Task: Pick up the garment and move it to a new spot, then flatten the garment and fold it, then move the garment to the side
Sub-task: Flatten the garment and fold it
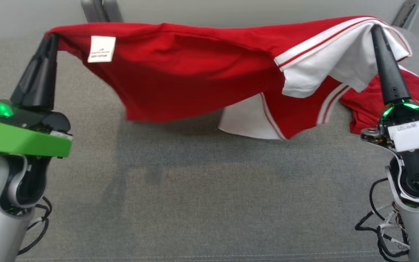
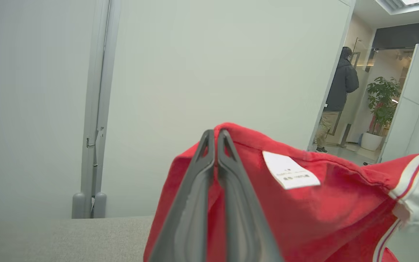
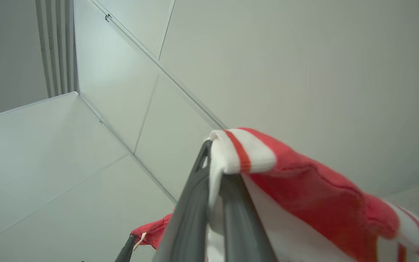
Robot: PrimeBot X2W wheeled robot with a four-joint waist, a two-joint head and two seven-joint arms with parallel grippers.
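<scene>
The garment (image 1: 195,72) is a red shirt with white panels, red stripes and a white label (image 1: 101,49). It hangs stretched between my two grippers above the grey table (image 1: 209,196), its lower folds sagging toward the surface. My left gripper (image 1: 51,38) is shut on the garment's left corner; in the left wrist view its fingers (image 2: 215,136) pinch the red cloth (image 2: 304,211). My right gripper (image 1: 375,29) is shut on the white striped edge at the right; the right wrist view shows that edge (image 3: 242,153) draped over the fingertips (image 3: 209,147).
A pale partition wall (image 1: 253,11) runs behind the table, with a grey post (image 1: 96,9) at the back left. In the left wrist view a person (image 2: 340,91) stands in a doorway far off, beside a potted plant (image 2: 380,105). Cables hang by both arm bases.
</scene>
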